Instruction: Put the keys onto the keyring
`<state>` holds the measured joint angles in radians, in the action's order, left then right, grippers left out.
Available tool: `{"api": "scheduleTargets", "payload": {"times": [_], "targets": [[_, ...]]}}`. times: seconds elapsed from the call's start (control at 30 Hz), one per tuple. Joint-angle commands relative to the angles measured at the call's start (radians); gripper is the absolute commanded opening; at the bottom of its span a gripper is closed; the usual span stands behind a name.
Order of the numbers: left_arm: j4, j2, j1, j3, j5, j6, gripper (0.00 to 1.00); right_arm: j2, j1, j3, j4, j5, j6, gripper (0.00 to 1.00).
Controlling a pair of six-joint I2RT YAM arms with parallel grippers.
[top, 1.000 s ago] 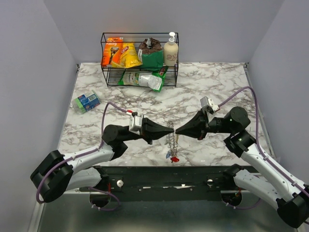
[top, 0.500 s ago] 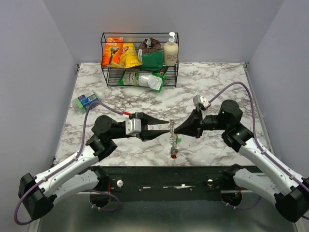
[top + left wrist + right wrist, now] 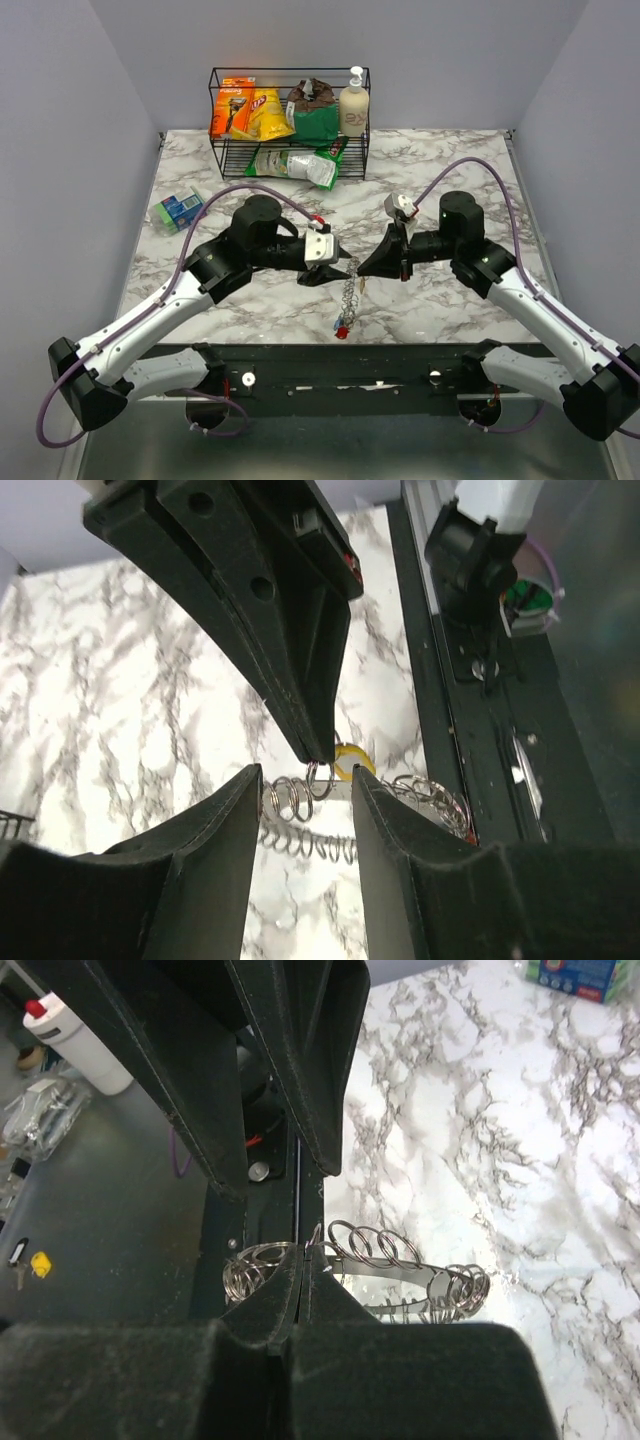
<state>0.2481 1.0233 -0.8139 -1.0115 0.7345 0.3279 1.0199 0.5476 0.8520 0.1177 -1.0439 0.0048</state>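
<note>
Marble table (image 3: pixel 470 160), near its front edge: right tool (image 3: pixel 303 1260) pinches the keyring (image 3: pixel 350 290); left tool (image 3: pixel 307 780) half-open, empty, alongside.

Top external: fixed, high, behind the arm bases. Faces down and forward over the whole grey-veined white marble tabletop (image 3: pixel 450 170) to the black wire rack (image 3: pixel 288 120) at the back wall. Farthest off, widest view.

Left wrist: very close, sighting along the left fingers (image 3: pixel 200 860), with the right fingers (image 3: pixel 280 630) facing it.

Right wrist: equally close, sighting along the right fingers (image 3: pixel 260 1310) toward the left fingers (image 3: pixel 180 1060).

Shared by all three: the coiled silvery wire ring (image 3: pixel 350 292) (image 3: pixel 300 805) (image 3: pixel 370 1245) where both finger pairs meet, plus a patch of tabletop.
</note>
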Motion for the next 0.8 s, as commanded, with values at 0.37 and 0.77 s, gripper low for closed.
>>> {"api": "scheduleTargets", "payload": {"times": [0.37,0.77], "targets": [[0.332,0.169,-0.004,-0.148,0.014,0.191,0.49,0.026,-0.005,0.021,0.065,-0.047,-0.081,0.01],[0.309,0.221,-0.005,-0.191,0.031,0.189,0.40,0.026,-0.005,0.010,0.063,-0.059,-0.089,0.01]]}}
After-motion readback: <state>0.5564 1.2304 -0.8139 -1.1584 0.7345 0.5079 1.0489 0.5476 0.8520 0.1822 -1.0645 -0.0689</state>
